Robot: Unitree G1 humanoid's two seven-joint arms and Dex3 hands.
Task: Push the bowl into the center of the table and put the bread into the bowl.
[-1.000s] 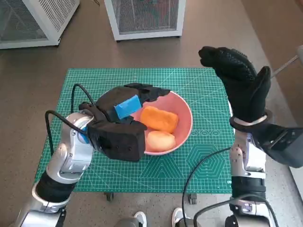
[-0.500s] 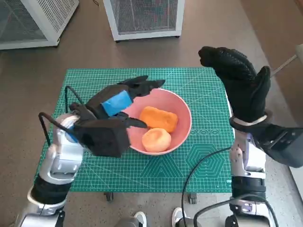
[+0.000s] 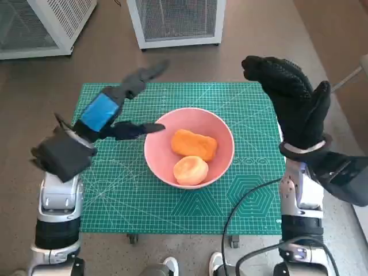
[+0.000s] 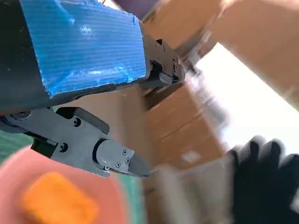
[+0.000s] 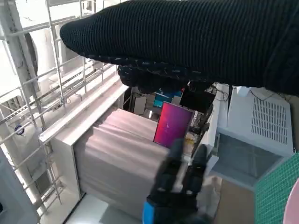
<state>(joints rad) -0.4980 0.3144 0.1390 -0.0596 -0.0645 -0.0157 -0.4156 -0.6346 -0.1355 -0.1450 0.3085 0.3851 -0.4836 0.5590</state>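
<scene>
A: The green cutting mat [image 3: 241, 190] is covering the whole table. Where is the pink bowl [image 3: 221, 123] sitting now?

B: It is sitting near the middle of the mat, a little toward the right. Against the picture from a second ago it is lying in much the same spot, so the push looks finished to me.

A: And the left hand [image 3: 106, 109]?

B: That is what is changing. A second ago it was lying over the bowl's left rim; now it is lifting up and away to the left, clear of the bowl, fingers spread wide and holding nothing.

A: The right hand [image 3: 293, 100]?

B: It is hanging raised beside the table's right edge, same as before, fingers loosely apart and empty.

A: The bread?

B: The orange loaf [image 3: 194, 144] is lying inside the bowl, and the round bun [image 3: 190, 169] is resting just beside it, touching. I am judging the task essentially complete.
</scene>
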